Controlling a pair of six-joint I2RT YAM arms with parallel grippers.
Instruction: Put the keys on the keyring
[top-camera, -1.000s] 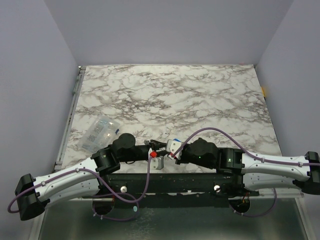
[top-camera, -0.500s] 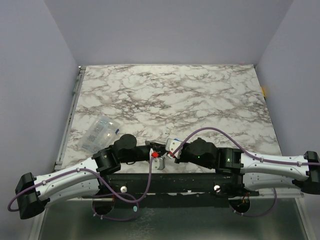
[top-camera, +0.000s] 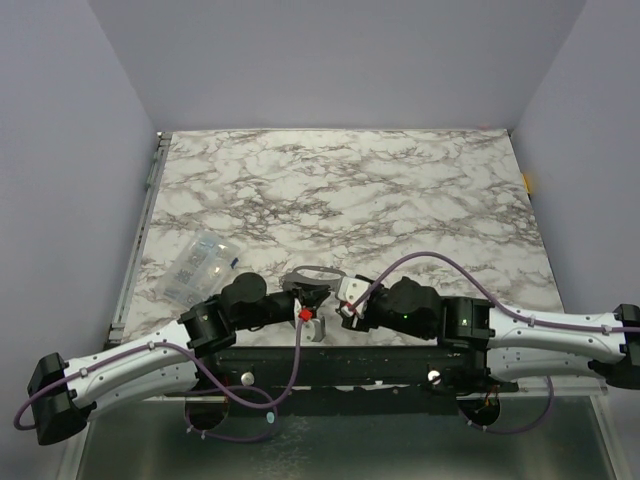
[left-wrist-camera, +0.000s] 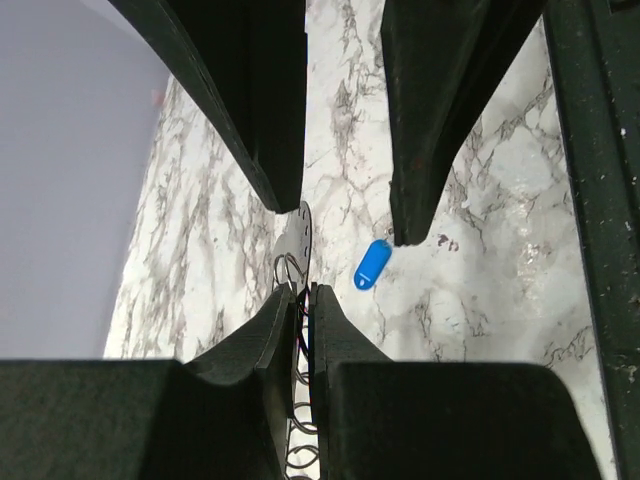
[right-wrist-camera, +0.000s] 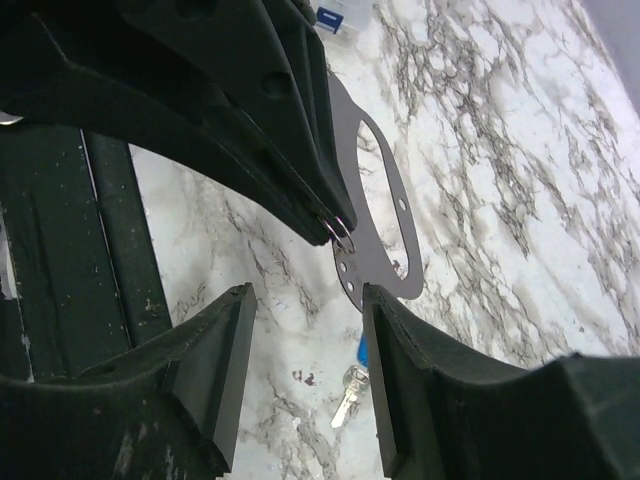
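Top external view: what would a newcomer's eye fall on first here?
At the near edge of the marble table, the left hand pinches the flat grey keyring, and the open right hand faces it. A bright blue key lies on the table near them.

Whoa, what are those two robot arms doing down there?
The left gripper is pinching the grey keyring and holding it up off the table. The right gripper faces it, open and empty. The blue key lies on the table underneath, not on the ring yet.
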